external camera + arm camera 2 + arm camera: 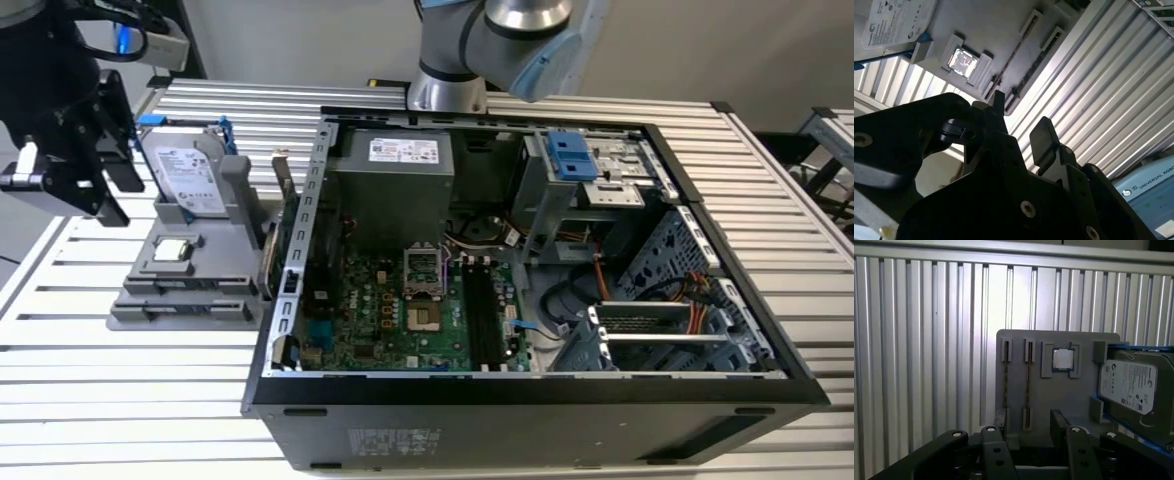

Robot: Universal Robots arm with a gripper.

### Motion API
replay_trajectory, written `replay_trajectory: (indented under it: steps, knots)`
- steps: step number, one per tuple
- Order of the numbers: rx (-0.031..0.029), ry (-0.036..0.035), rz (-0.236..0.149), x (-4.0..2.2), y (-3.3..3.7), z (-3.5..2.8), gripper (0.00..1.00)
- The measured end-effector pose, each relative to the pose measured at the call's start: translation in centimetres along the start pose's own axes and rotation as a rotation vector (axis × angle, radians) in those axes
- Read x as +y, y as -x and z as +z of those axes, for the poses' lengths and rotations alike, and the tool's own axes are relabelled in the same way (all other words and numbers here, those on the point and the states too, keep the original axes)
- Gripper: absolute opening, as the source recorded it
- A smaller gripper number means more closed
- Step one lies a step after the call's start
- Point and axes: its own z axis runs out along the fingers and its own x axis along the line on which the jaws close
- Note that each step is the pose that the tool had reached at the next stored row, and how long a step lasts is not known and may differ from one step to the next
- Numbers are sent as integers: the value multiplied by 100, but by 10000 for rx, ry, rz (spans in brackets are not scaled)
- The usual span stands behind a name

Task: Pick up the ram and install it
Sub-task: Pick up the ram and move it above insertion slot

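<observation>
The ram [1027, 385] is a thin strip standing on edge in a slot of the grey holder [1054, 395]; in the second wrist view the ram [1015, 52] runs along the same holder. My gripper [1029, 424] is open, nothing between its black fingers [996, 437]. In the exterior view the gripper [110, 185] hangs above the table at the far left, apart from the holder [187, 285], which sits on the exterior view's left of the open computer case [534, 390]. The black motherboard slots [483, 320] lie inside the case.
On the grey holder also sit a silver hard drive [187, 170] in a blue frame and a small square processor chip [170, 249]. The case's tall walls ring the motherboard. The arm's base [447, 85] stands behind the case on the ribbed metal table [80, 400].
</observation>
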Motion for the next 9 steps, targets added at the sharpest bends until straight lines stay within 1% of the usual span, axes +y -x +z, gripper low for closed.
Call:
replay_trajectory:
  steps: [3,9]
  knots:
    - [1,2,0,0,-19,38,100]
    - [0,0,1,1,-40,134,100]
